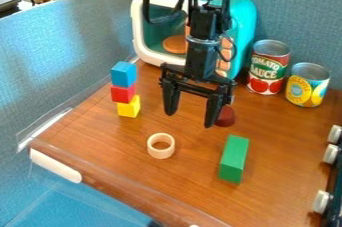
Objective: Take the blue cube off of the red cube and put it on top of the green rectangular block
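Red can (267, 71) at far right has label with words and tomato pictures. Yellow can (308, 85) just beside it, words on label too. Green block (234, 159) lies flat at near right, long way running near to far, far end tipped bit to right. Blue cube (124, 74) sits on red cube (123, 93), left side, with yellow cube (129, 107) at bottom. Claw (190, 119) hangs over middle, right of cubes, fingers wide apart, holding nothing.
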Tool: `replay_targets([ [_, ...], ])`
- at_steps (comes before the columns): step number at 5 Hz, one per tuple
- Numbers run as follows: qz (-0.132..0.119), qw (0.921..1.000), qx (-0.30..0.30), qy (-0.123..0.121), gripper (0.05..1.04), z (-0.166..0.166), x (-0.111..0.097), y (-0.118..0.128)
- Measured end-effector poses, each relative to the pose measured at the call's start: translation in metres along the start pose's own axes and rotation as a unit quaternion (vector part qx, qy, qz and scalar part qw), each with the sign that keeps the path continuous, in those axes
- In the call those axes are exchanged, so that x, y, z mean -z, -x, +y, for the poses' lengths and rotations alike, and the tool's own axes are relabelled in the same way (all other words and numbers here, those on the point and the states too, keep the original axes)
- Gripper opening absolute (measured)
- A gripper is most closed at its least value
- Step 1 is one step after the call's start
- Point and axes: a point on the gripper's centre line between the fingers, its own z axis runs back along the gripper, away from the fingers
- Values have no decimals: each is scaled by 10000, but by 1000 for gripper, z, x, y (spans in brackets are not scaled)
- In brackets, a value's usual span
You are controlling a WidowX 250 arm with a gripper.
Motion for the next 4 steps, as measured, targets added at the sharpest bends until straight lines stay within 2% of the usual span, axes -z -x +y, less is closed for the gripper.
replay_targets([
  [1, 146, 9999, -17, -7, 1001, 0, 9, 0],
  [2, 189, 9996, -21, -210, 1001, 9, 9, 1],
  [3, 127, 9995, -177, -221, 1001, 26, 6, -1],
  [4, -59, 9994, -271, -190, 1001, 40, -9, 1],
])
